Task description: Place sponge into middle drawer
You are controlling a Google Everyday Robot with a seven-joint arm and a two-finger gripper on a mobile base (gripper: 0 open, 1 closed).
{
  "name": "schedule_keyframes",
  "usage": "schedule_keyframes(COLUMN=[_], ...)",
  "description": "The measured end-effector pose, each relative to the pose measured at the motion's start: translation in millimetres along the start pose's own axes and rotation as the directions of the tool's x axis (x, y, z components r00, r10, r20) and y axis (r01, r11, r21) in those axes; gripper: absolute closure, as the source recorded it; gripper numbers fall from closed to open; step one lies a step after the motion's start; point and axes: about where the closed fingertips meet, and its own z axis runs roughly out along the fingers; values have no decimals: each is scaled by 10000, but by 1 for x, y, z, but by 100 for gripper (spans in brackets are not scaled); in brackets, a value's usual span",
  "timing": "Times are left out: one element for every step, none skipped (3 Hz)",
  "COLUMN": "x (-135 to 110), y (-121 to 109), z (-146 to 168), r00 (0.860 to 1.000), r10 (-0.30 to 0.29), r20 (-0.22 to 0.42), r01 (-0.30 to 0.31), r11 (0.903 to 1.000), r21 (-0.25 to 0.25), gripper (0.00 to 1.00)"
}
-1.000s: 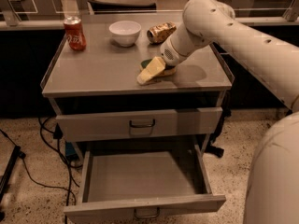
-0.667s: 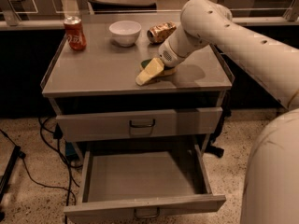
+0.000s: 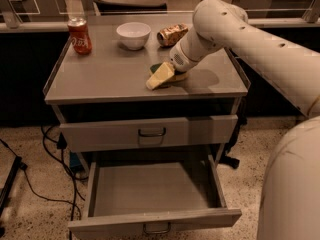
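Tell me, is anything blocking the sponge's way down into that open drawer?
Nothing visible. The tool is at the sponge on the cabinet top, and the middle drawer stands pulled open below; the closed upper drawer sits out of the path.

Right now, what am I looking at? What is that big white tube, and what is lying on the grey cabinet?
The white tube is a robot's arm. The machine has a single arm on a rolling base. There is only one picture, looking down at the cabinet from its front. The arm ends in a hand, which is down at the cabinet top, right at a sponge that is pale yellow with a green side. Whether the hand grips it cannot be seen. Farther back are a red soda can, a white bowl and a crushed gold can. Below, the upper drawer is shut and the middle drawer is pulled open. The sponge is meant to go in there.
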Motion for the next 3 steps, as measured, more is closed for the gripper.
schedule_keyframes(x=[-6,-8,-8], y=[0,0,0], z=[-8,-11,-11], r00=[10000,10000,10000], r10=[0,-1,-1], r20=[0,0,0], r01=[0,1,1], r11=[10000,10000,10000], r21=[0,0,0], gripper=[67,92,100])
